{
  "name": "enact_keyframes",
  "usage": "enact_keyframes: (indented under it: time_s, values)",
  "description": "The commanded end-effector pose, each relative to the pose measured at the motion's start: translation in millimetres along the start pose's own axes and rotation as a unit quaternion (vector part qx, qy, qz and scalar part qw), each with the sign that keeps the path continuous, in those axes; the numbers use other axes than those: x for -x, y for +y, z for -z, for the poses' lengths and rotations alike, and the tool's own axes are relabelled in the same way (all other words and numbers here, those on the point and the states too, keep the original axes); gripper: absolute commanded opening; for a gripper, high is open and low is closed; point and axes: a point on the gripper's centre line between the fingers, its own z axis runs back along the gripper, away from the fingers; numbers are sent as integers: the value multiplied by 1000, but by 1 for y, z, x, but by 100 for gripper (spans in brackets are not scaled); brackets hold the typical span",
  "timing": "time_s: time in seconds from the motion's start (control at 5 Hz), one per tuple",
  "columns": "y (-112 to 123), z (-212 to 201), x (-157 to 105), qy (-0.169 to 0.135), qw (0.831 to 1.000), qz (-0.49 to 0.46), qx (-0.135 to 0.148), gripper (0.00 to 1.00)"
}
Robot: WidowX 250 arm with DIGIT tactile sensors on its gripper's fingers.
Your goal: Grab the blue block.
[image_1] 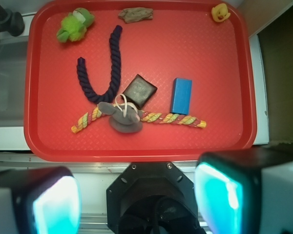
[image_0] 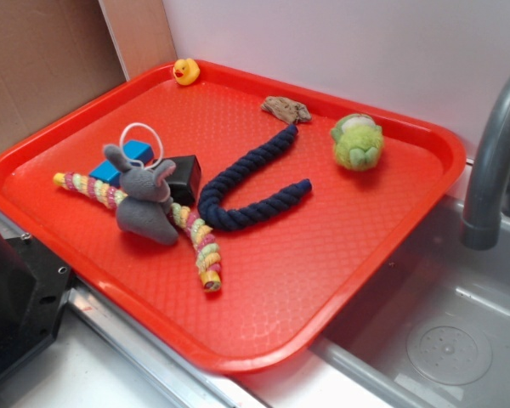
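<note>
- Red fills most of both views: a big red tray (image_1: 44,141) sits on a counter, next to a gray sink (image_0: 442,340) with a gray faucet (image_0: 493,161).
- On the tray lies the blue block (image_1: 181,95). In the wrist view it is near the middle, a bit to the right, lying flat and long.
- The gripper (image_1: 136,200) is high above the near edge of the tray. The blue block is well apart from it, farther in on the tray and a little to the right.
- The gripper is spread wide, with one finger (image_1: 49,204) at each bottom corner of the wrist view. It holds nothing.
- A striped rope (image_1: 173,118) in pink, yellow and green lies just below the blue block.
- A black block (image_1: 139,89) sits just left of the blue block, not touching it.
- A gray stuffed toy (image_1: 122,117) with a white loop lies on the striped rope, touching the black block.
- A dark blue rope (image_1: 112,63), bent like a U, lies left of the black block.
- At the far edge are a green ball (image_1: 74,25), a brown scrap (image_1: 136,14) and a yellow duck (image_1: 220,12).
</note>
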Motion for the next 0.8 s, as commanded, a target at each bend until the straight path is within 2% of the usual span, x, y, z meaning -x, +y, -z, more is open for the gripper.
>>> enact_keyframes:
  time_s: [0.0,0.2,0.4,0.6]
  values:
    - [0,0,0,0,1000,0,0,100]
    - [37,40,-36,33,999,-26,17,100]
    - [73,64,-62,11,997,-72,12,100]
    - [99,86,-64,-40,988,-151,-8,100]
